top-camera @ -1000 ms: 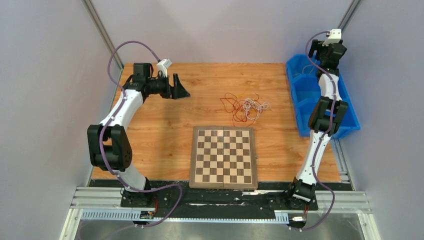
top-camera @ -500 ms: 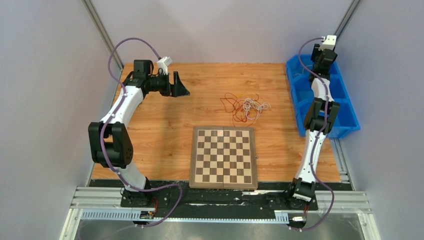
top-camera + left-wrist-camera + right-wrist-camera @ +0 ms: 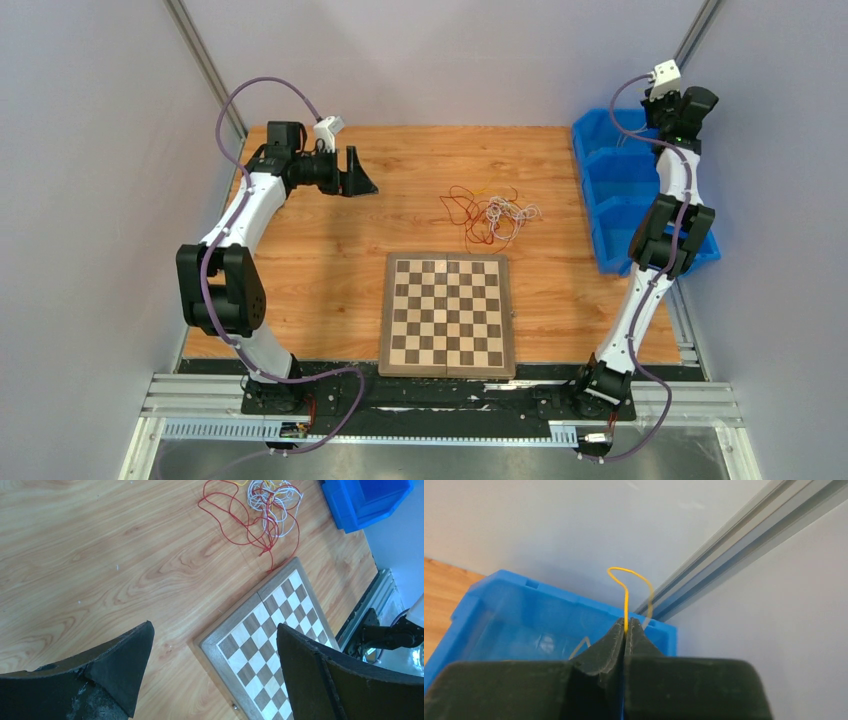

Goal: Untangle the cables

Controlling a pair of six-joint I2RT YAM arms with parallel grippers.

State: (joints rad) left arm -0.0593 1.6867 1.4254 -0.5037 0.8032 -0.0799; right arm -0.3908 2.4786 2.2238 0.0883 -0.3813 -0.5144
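Note:
The cables [image 3: 490, 212] lie as a small tangle of thin red and white wires on the wooden table, behind the chessboard; the left wrist view shows the same tangle [image 3: 265, 510] at its top edge. My left gripper [image 3: 362, 180] hangs open over the back left of the table, well left of the tangle, with nothing between its jaws [image 3: 214, 630]. My right gripper [image 3: 688, 108] is raised over the blue bin at the back right. It is shut [image 3: 625, 625] on a thin yellow cable [image 3: 626, 600] that loops up from between its fingertips.
A chessboard [image 3: 447, 313] lies flat at the table's front centre. A blue compartmented bin [image 3: 610, 215] stands along the right edge, close to the grey wall and a metal frame post [image 3: 744, 545].
The right gripper has closed on the yellow cable, and its wrist swung first front-left, then right over the bin's far corner. The left arm has hardly moved.

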